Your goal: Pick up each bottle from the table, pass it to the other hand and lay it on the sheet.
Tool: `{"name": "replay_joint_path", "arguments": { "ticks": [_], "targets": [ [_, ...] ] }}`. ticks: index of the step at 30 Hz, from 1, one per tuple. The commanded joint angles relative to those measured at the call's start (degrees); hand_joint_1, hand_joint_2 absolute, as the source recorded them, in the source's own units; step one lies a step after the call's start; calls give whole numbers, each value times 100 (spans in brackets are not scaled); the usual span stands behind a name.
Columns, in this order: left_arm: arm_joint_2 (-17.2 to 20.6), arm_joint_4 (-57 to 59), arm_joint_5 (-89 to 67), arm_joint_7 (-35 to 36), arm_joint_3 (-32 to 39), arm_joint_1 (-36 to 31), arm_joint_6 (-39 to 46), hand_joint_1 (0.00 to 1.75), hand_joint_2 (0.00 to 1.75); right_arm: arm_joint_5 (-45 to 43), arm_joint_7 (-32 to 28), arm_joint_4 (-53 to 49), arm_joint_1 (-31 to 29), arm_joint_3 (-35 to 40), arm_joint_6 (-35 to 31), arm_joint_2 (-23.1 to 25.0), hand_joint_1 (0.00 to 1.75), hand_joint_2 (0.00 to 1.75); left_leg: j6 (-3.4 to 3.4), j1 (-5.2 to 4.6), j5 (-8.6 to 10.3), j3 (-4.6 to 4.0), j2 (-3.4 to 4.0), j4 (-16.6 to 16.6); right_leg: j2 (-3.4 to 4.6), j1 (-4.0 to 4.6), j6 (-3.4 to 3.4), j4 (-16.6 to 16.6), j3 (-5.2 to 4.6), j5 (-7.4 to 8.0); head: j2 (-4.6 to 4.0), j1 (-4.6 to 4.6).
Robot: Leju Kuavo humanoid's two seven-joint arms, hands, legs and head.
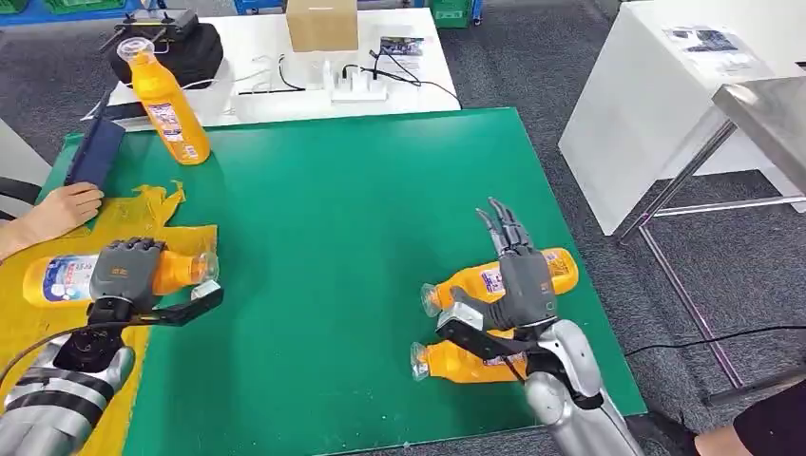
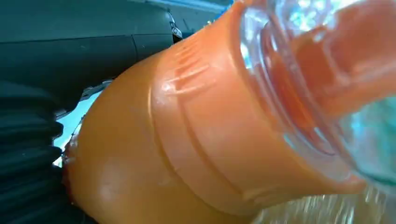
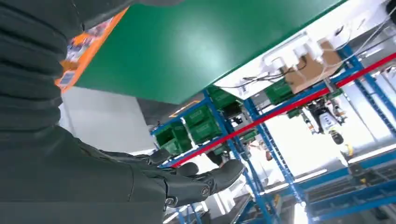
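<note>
An orange bottle (image 1: 59, 277) is held on its side above the yellow sheet (image 1: 143, 204) at the table's left, and my left hand (image 1: 128, 271) grips it around the middle. Close up, the left wrist view shows that bottle's shoulder (image 2: 187, 140) and clear cap (image 2: 327, 70). Two more orange bottles lie on the green mat (image 1: 333, 237) at the right, one (image 1: 561, 268) farther and one (image 1: 466, 364) nearer. My right hand (image 1: 518, 275) hovers over them with its fingers (image 3: 205, 179) stretched out and nothing in them. A fourth orange bottle (image 1: 169, 104) stands upright at the back left.
A person's hand (image 1: 57, 209) rests on the sheet's far edge, beside a blue flat object (image 1: 95, 152). Behind the mat are a black bag (image 1: 176, 47), a cardboard box (image 1: 321, 24) and a power strip (image 1: 356, 90). A white table (image 1: 646, 104) stands to the right.
</note>
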Motion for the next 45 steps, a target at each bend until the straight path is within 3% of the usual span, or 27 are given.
{"name": "replay_joint_path", "arguments": {
  "ticks": [1, 4, 8, 12, 13, 24, 25, 29, 34, 35, 40, 41, 45],
  "targets": [
    [-208, 1504, -79, 15, -288, -304, 58, 175, 175, -18, -51, 321, -342, -304, 164, -300, 0, 175, 5, -6, -11, 31, 6, 1, 0, -3, -8, -1, 33, -10, 0, 0],
    [-402, 1771, -80, -8, -406, -589, -33, 175, 175, -76, -69, 437, -385, -375, 219, -395, 0, 175, 4, -5, -2, 15, -12, 1, -17, -2, -5, -1, 18, -6, 0, 0],
    [-946, 2167, -25, -17, -515, -1078, -283, 175, 175, -290, -186, 872, -491, -579, 439, -728, 0, 175, 13, -4, 1, 28, -55, 6, -55, -1, -7, -2, 48, -13, 0, 0],
    [-1012, 2195, -48, 43, -535, -1076, -278, 175, 175, -322, -234, 986, -511, -628, 463, -764, 0, 175, 18, -5, 13, 22, -68, 0, -64, -5, -1, -8, 43, -4, 0, -2],
    [-1022, 2207, -15, 6, -503, -1063, -213, 0, 175, -260, -174, 1039, -537, -622, 506, -774, 0, 175, 23, -5, 10, 31, -67, 3, -67, -4, -3, -8, 58, -7, 0, -2],
    [-1259, 2022, 950, -715, 168, -1008, -135, 0, 175, -200, -75, 2173, -1162, -278, 1380, -1168, 0, 175, 26, -9, 10, 34, -50, 5, -52, -7, 0, -4, 59, 0, 0, -2],
    [-1328, 1875, 1267, -1006, 321, -981, -123, 0, 0, -249, -68, 2325, -1160, -266, 1518, -1267, 0, 175, 29, -8, 15, 28, -57, 4, -57, -7, 4, -6, 56, 2, 0, 0],
    [-1600, 867, 2314, -1874, 637, -666, 452, 0, 0, -205, -24, 2659, -1034, -290, 1612, -1469, 0, 175, 30, -8, 17, 22, -67, 4, -66, -8, 6, -7, 53, 1, 0, -2],
    [-1551, 345, 2419, -1663, 417, -457, 219, 0, 0, -168, -36, 2700, -996, -306, 1570, -1443, 0, 175, 30, -11, 17, 14, -66, 4, -61, -12, 7, -9, 46, 2, 0, 0],
    [-1620, -61, 3118, -2285, 505, -280, 412, 0, 0, -71, 59, 2725, -971, -277, 1620, -1433, 0, 175, 29, -11, 6, 27, -55, 8, -53, -10, 3, -9, 61, -4, 0, -2],
    [-1657, -2106, 4283, -2529, 38, 353, 111, 0, 0, 100, -84, 3365, -1104, 68, 1652, -1175, 0, 175, 27, -15, 14, 9, -53, 5, -51, -12, 5, -10, 35, 4, 0, -4],
    [-1665, -2314, 4297, -2448, -56, 414, 161, 0, 175, 138, -95, 3500, -1157, 139, 1581, -1100, 0, 175, 27, -13, 6, 20, -49, 11, -50, -9, 1, -9, 47, -2, 0, -4],
    [-1690, -3106, 4967, -2601, -362, 755, -32, 0, 175, 488, 89, 4070, -1435, 441, 1166, -755, 0, 175, 27, -12, 9, 16, -36, 5, -36, -6, 5, -13, 41, 6, 0, 0]
  ]
}}
